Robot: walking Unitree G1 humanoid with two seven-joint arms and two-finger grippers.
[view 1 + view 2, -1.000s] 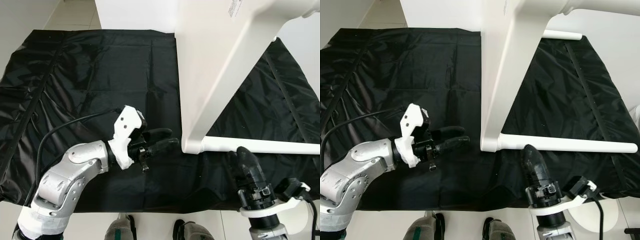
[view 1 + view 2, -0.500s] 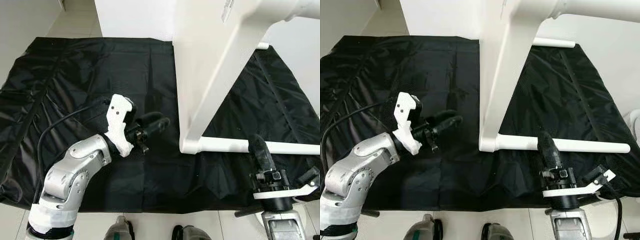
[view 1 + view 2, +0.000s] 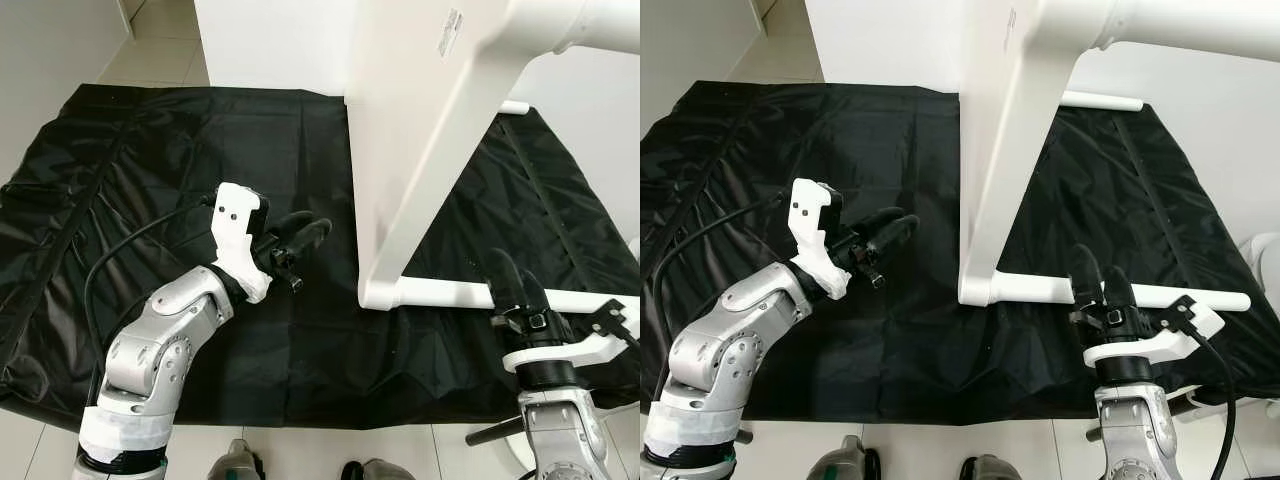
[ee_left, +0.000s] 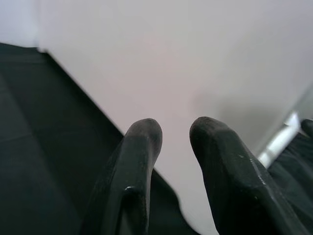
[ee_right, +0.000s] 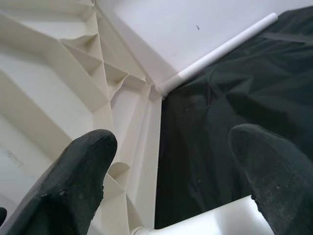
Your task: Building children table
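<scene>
The white children's table [image 3: 420,130] stands on its side on a black sheet [image 3: 180,150], its top upright. One white tube leg [image 3: 440,293] lies along the sheet at the near side, and another [image 3: 1100,100] lies at the far side. My left gripper [image 3: 316,228] hovers over the sheet just left of the tabletop, its fingers [image 4: 144,139] a little apart with nothing between them. My right gripper [image 3: 512,272] is open at the near leg, its fingertips [image 5: 88,161] spread wide, with the tube [image 5: 210,220] low between them and the table's ribbed underside ahead.
The sheet's left half lies wrinkled and bare. A white wall panel [image 3: 270,40] stands behind it, with tiled floor [image 3: 160,40] at the far left. My feet [image 3: 240,465] are at the sheet's near edge. A round white object [image 3: 1265,250] sits at the right.
The camera has shifted. My left gripper rose and drew a little away from the tabletop. My right gripper lifted up to the near leg and spread its fingers.
</scene>
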